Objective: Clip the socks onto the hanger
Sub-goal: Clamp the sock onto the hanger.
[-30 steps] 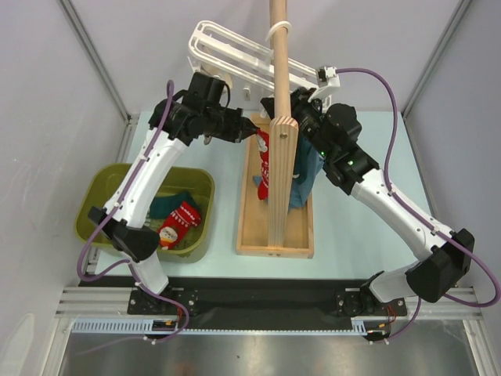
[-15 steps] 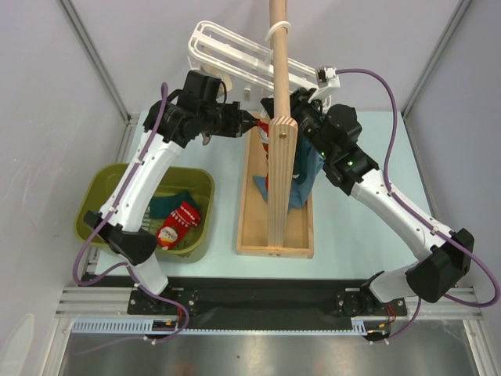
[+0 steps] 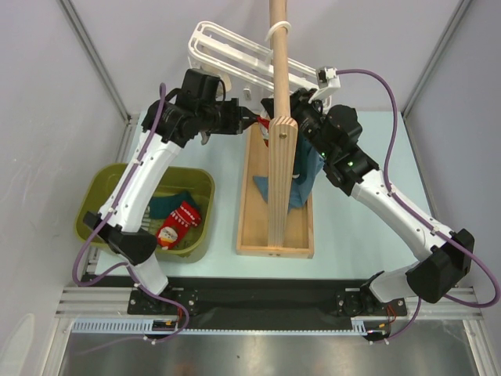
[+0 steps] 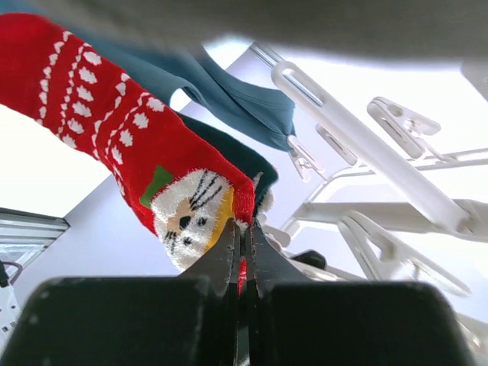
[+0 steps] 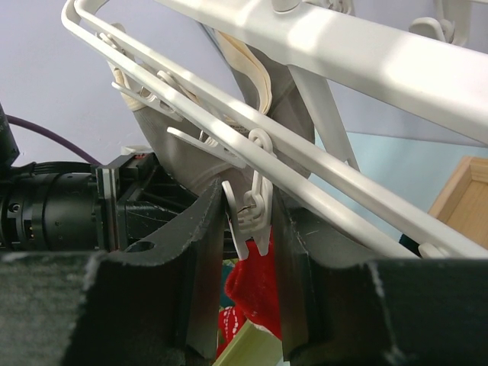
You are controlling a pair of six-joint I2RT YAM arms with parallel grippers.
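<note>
1. Pinching one end of a red sock (image 4: 114,137), the left gripper (image 4: 243,242) has its jaws almost fully closed, with only a sliver of red fabric between them.
2. The sock carries a white pattern and a whiskered face printed near the gripped end. It stretches away toward the upper left of the left wrist view.
3. From above, the left gripper (image 3: 249,121) is raised just beside the wooden pole (image 3: 278,94). It sits under the white slatted hanger (image 3: 223,47), and the red sock (image 3: 264,125) shows between the gripper and the pole.
4. The right gripper (image 5: 250,252) straddles a single white clip peg (image 5: 250,210) that dangles from a hanger (image 5: 366,53) rail. Its fingers (image 5: 206,259) lie against either side of the peg, closed on it.
5. The red sock (image 5: 255,286) shows directly below that peg in the right wrist view. Whether the peg's tips touch the fabric cannot be told.
6. A blue garment (image 4: 244,99) hangs behind the red sock in the left wrist view, caught by another peg. In the top view it (image 3: 301,184) hangs on the right of the pole, over the wooden base (image 3: 275,235).
7. A green bin (image 3: 109,188) stands on the table to the left, well apart from the hanger. It holds a second red sock (image 3: 178,222) and a dark teal sock (image 3: 168,202) lying beside each other.
</note>
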